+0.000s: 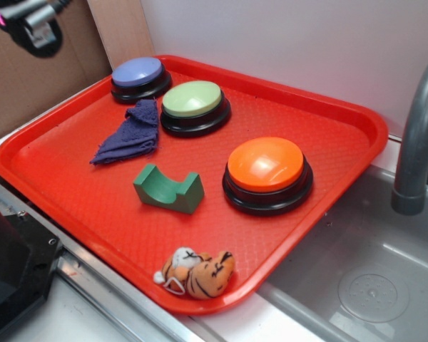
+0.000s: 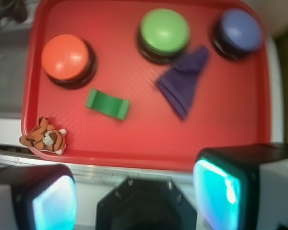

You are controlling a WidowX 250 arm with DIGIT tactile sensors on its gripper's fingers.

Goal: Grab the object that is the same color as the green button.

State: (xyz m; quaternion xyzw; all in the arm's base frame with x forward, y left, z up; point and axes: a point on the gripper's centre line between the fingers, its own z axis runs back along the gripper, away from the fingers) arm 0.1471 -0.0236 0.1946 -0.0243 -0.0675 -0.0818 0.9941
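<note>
Beside a steel sink (image 1: 371, 285), we see a red tray (image 1: 342, 135) holding everything, laid out apart so each piece can be told by colour. Our target, the dark green block (image 1: 167, 189), lies near the tray's middle, just left of the orange button (image 1: 266, 165) and nearer than the green button (image 1: 193, 100) it matches. Our gripper (image 2: 134, 196) hangs high above the tray's edge, jaws spread wide and empty, well apart from the block.

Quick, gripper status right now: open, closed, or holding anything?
Gripper: open and empty. The fingers are spread wide high above the tray's edge, well clear of the green block.
</note>
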